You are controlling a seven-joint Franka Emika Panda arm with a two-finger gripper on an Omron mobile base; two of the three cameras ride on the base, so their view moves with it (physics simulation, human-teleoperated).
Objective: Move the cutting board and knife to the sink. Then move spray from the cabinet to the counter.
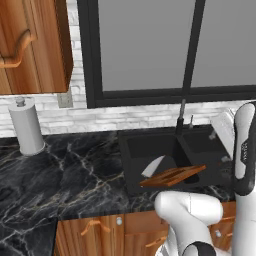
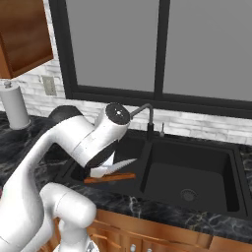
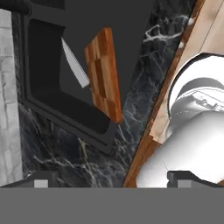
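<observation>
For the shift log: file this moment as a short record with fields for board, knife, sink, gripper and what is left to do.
cutting board: in the left sink basin, tilted
knife: in the same basin, blade beside the board's far edge
sink: black, two basins, set in the counter
gripper: open, holding nothing, above the sink
paper towel roll: upright on the counter by the wall
left to do: spray to the counter

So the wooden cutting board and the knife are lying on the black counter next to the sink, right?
Not quite. The cutting board and the knife are inside the sink, not on the counter. The left base view shows the board leaning in the basin.
</observation>
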